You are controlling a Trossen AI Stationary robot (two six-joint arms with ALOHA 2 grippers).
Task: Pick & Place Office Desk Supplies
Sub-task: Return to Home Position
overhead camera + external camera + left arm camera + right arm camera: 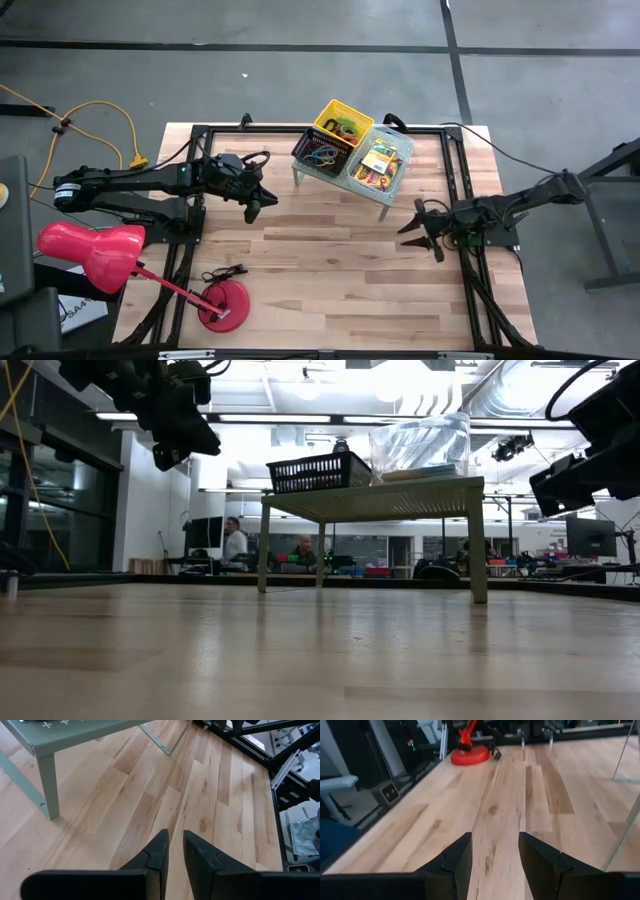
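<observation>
Left tool (pixel 176 837) slightly parted, right tool (pixel 495 839) wider, both empty, flanking shelf (pixel 400 492) bearing tray (pixel 310 472), basket (pixel 324 112), tub (pixel 420 445)

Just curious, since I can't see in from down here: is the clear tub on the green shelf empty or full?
Not empty: from above, the clear tub holds several small green-and-yellow boxes.

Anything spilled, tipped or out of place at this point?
Nothing spilled. Yellow basket, black mesh tray and clear tub sit upright on the shelf, which stands skewed to the table edges. Left gripper and right gripper hang empty either side.
</observation>
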